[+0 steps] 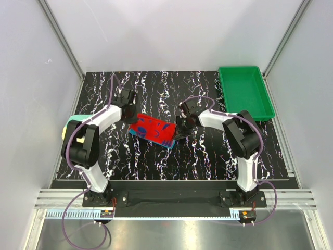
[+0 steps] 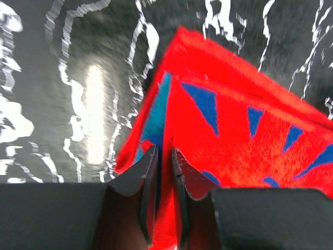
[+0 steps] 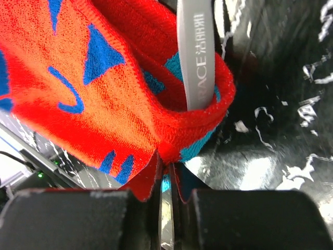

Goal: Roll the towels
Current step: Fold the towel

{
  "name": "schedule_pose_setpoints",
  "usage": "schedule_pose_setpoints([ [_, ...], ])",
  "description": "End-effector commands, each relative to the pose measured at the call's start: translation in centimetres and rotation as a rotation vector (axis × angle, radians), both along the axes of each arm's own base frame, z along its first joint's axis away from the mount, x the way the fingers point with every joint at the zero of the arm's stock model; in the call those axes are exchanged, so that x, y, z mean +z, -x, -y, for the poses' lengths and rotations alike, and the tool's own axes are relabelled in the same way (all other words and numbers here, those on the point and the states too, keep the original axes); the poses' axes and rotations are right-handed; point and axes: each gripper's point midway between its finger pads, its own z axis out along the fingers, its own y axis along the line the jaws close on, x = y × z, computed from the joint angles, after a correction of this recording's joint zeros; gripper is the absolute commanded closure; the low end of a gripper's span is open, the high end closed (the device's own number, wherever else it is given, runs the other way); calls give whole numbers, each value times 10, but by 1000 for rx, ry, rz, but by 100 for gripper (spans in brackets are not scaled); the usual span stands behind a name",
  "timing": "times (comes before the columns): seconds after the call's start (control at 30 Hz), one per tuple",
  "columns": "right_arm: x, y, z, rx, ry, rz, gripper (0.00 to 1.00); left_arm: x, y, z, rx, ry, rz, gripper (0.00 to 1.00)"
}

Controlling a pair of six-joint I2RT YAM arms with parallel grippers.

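Gripping opposite ends of the red terry-cloth towel with blue blotches, both arms meet at the middle of the black marbled table, where the cloth lies as a loosely folded, partly turned bundle. The left gripper has its jaws drawn almost together with a thin layer of red cloth pinched between them at the towel's left edge. The right gripper is clamped tight on a fold at the right end, where the cloth curls over into an open loop. The step in hand looks like forming the roll, and it is probably early, since the loop is slack. To do it well, both ends should turn at the same rate and in the same direction, with light tension across the width so the layers wind snugly and do not skew into a cone. Each pinch should hold only the leading fold. The grey woven label hangs inside the loop; the letters "RACE" can be read on it, beside some characters too small to make out. The pale yellow cloth with a teal-green patch lies at the left edge, partly hidden by the left arm, and the green plastic tray sits at the far right.
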Motion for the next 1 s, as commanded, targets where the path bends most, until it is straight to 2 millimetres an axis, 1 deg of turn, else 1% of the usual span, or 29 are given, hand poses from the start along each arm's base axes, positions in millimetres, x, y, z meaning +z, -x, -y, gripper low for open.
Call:
schedule_pose_setpoints([
  [0.0, -16, 19, 28, 27, 138, -22, 92, 29, -22, -16, 27, -85, 131, 81],
  [0.07, -17, 20, 29, 31, 144, -26, 92, 31, -25, -21, 32, -115, 137, 81],
  [0.17, -19, 23, 31, 35, 150, -37, 91, 24, -29, -23, 38, -135, 130, 73],
  [0.2, -19, 23, 31, 35, 150, -39, 91, 17, -29, -24, 39, -147, 112, 68],
  [0.23, -19, 24, 31, 35, 149, -42, 89, 13, -28, -27, 51, -160, 104, 65],
  [0.3, -19, 26, 31, 36, 145, -47, 85, 5, -27, -28, 59, -168, 77, 63],
  [0.33, -20, 27, 31, 35, 145, -51, 81, 5, -26, -28, 66, -169, 77, 60],
  [0.37, -21, 29, 32, 35, 148, -55, 70, 8, -26, -26, 71, -162, 92, 57],
  [0.4, -20, 29, 33, 35, 149, -54, 65, 15, -22, -25, 74, -161, 112, 54],
  [0.47, -21, 31, 36, 33, 162, -52, 57, 29, -20, -19, 66, -171, 156, 49],
  [0.5, -22, 32, 41, 28, 186, -54, 51, 40, -16, -15, 54, -166, 184, 48],
  [0.57, -21, 32, 48, 27, 220, -44, 43, 48, -9, -3, 17, -179, 207, 43],
  [0.6, -23, 33, 55, 18, 257, -42, 41, 54, -5, -1, 9, -178, 219, 43],
  [0.63, -22, 33, 57, 19, 269, -39, 40, 55, -1, 5, -1, -181, 221, 43],
  [0.7, -18, 35, 63, 13, 286, -36, 39, 59, 9, 7, -9, -186, 223, 43],
  [0.77, -7, 37, 64, 5, 276, -12, 39, 64, 16, 13, -14, -178, 245, 46],
  [0.8, -2, 37, 65, 2, 268, 1, 39, 67, 23, 14, -14, -163, 257, 49],
  [0.83, 10, 37, 64, -2, 244, 30, 43, 68, 26, 20, -13, -122, 268, 51],
  [0.87, 18, 35, 61, -4, 216, 54, 45, 75, 30, 21, -7, -91, 291, 54],
  [0.9, 26, 36, 57, -6, 188, 62, 47, 66, 38, 20, -1, -78, 277, 57],
  [0.93, 40, 35, 54, -8, 153, 93, 51, 66, 41, 22, 22, -42, 281, 58],
  [0.97, 48, 33, 51, -9, 126, 114, 51, 68, 46, 19, 46, -29, 289, 59],
])
